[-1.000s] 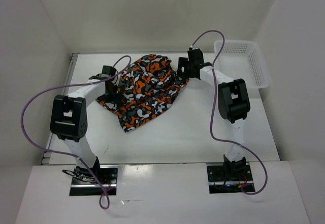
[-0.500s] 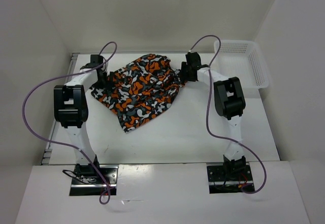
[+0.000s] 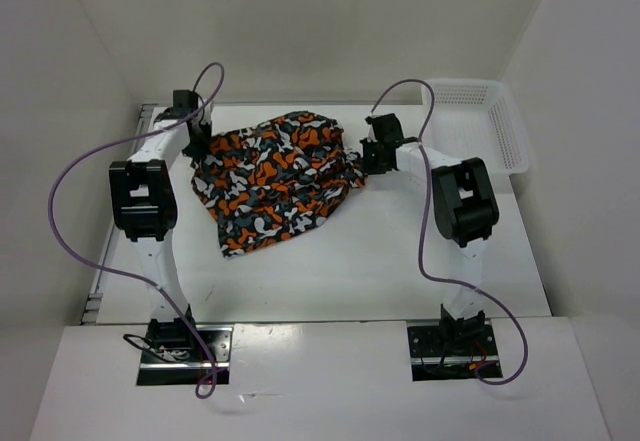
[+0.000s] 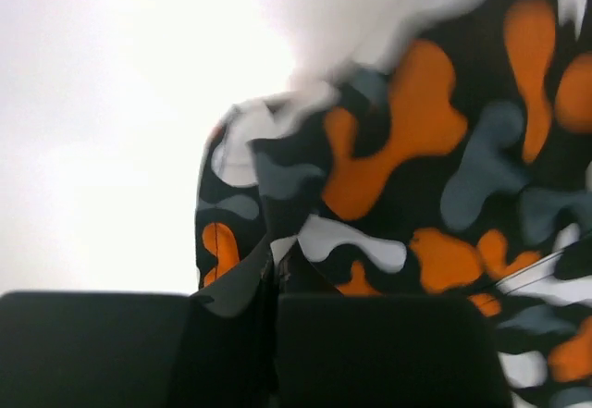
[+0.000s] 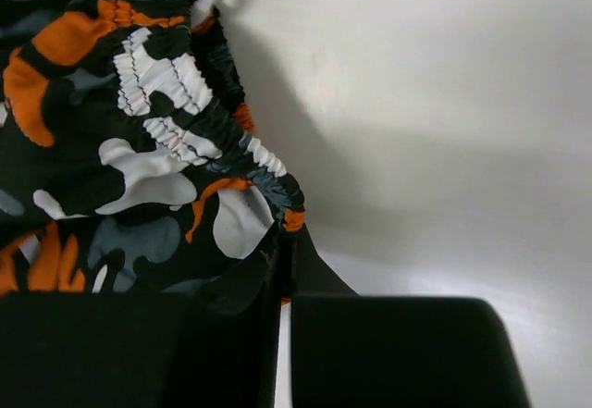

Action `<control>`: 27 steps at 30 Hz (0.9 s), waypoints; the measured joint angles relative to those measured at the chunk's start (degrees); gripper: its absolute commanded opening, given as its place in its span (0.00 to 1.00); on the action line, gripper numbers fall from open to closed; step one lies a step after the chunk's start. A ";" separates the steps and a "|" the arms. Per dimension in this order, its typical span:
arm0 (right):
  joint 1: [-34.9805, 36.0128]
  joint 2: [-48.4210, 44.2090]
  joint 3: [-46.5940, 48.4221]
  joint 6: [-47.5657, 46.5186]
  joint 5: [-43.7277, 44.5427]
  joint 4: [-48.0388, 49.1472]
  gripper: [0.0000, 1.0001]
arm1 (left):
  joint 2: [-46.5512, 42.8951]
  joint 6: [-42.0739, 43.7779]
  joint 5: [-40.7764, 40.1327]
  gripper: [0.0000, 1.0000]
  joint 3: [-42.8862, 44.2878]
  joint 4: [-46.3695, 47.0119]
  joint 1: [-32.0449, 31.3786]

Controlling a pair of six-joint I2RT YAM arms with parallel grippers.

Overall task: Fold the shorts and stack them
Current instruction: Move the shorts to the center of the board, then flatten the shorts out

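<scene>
Pulling toward 10 o'clock, our left pincer [image 3: 197,149] is starting to spread the shorts [image 3: 275,176] for folding. It and our right pincer [image 3: 362,157] pinch cloth.

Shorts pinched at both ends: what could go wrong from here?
1. The left gripper holds only a small fold at the edge of the shorts, and the right gripper only the gathered waistband. Either could slip out if the arms pull apart.
2. The cloth between them is rumpled, so a fold made now may come out crooked.
</scene>
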 measured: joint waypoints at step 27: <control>-2.58 -27.56 -24.74 -15.52 -22.91 -13.81 0.00 | -27.76 -0.09 6.03 1.00 -15.30 -14.67 -2.80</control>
